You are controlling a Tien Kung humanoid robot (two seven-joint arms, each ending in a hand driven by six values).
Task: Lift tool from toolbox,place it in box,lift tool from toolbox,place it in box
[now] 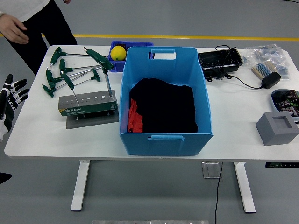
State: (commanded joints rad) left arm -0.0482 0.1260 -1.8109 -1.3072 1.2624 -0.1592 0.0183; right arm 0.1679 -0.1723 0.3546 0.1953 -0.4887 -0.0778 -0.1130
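A grey-green tool holder stands on a grey plate at the table's left. Two green T-handle wrenches stand upright in it, one at its left and one at its right. Several more green T-handle wrenches lie on the table behind it. The big blue box sits mid-table with black and red cloth inside. My left hand hangs off the table's left edge, fingers spread, holding nothing. My right hand is out of view.
A small blue bin holding a yellow ball sits behind the box. A black tray with cables, a power adapter, a brush and a grey foam block occupy the right side. A person stands far left.
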